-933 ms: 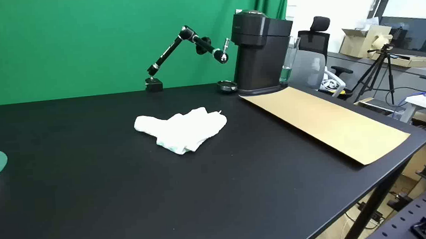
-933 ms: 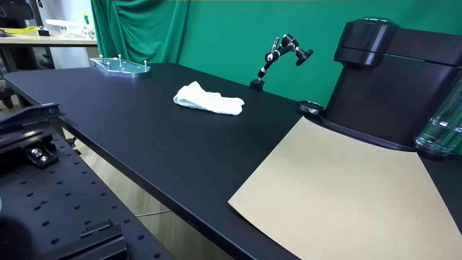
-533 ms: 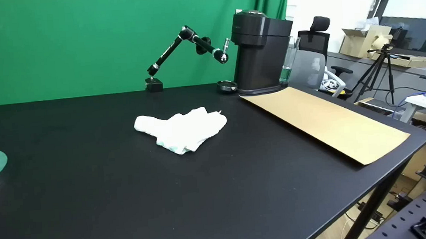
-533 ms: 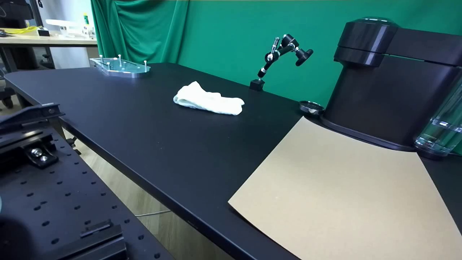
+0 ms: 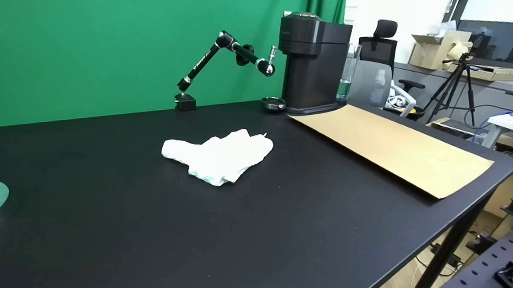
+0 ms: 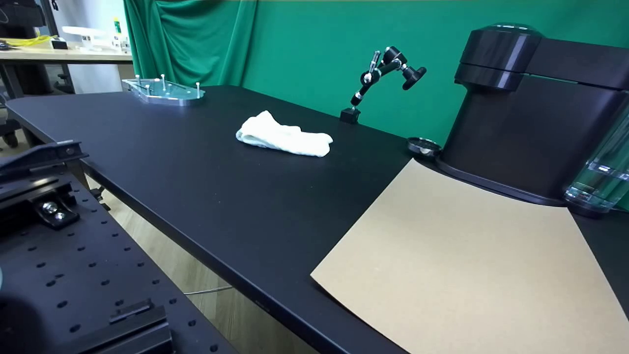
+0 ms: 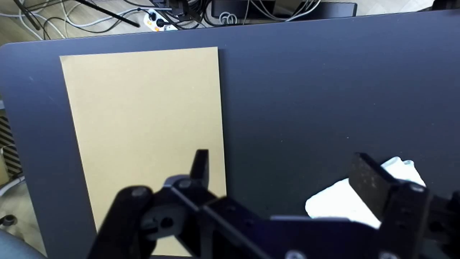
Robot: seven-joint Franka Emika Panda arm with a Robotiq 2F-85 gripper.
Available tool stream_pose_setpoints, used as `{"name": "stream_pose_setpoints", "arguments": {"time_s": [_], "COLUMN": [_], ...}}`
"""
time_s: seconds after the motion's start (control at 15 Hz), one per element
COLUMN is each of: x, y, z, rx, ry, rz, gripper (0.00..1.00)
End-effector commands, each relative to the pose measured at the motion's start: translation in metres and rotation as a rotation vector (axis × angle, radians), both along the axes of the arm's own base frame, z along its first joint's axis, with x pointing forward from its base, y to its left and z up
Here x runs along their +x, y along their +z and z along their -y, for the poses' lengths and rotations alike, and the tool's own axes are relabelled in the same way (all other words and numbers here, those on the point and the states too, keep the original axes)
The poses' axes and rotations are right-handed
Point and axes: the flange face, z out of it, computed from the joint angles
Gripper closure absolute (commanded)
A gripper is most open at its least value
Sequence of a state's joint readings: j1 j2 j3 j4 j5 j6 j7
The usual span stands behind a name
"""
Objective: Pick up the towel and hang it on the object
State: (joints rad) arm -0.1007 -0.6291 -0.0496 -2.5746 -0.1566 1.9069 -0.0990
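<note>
The white towel (image 5: 221, 157) lies crumpled on the black table in an exterior view. It also shows in an exterior view (image 6: 285, 135) and at the lower right of the wrist view (image 7: 341, 201), partly hidden behind a finger. A black jointed arm on a square base (image 5: 202, 65) stands behind the towel by the green curtain. It also shows in an exterior view (image 6: 366, 83) and is out of the wrist view. My gripper (image 7: 281, 154) is open with nothing between its fingers, above the table. It is out of both exterior views.
A black coffee machine (image 5: 312, 65) stands at the back with a small round dish (image 5: 273, 104) beside it. A tan sheet (image 6: 471, 260) lies on the table (image 6: 221, 196). A clear plate with pegs (image 6: 164, 92) sits at the far end. A perforated dark platform (image 6: 98, 275) adjoins the table.
</note>
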Motion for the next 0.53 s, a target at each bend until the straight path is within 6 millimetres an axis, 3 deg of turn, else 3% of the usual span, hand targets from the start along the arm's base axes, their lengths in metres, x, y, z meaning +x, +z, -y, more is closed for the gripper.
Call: {"name": "stream_pose_setpoints", "arguments": {"time_s": [0.0, 0.2, 0.47], "x": [0.005, 0.026, 0.061], "y": [-0.003, -0.019, -0.054], "z": [-0.002, -0.018, -0.066], "rx": [0.000, -0.018, -0.034], "ry": [0.006, 0.075, 0.251], "rz": [0.003, 0.031, 0.113], "gripper": [0.00, 0.00, 0.00]}}
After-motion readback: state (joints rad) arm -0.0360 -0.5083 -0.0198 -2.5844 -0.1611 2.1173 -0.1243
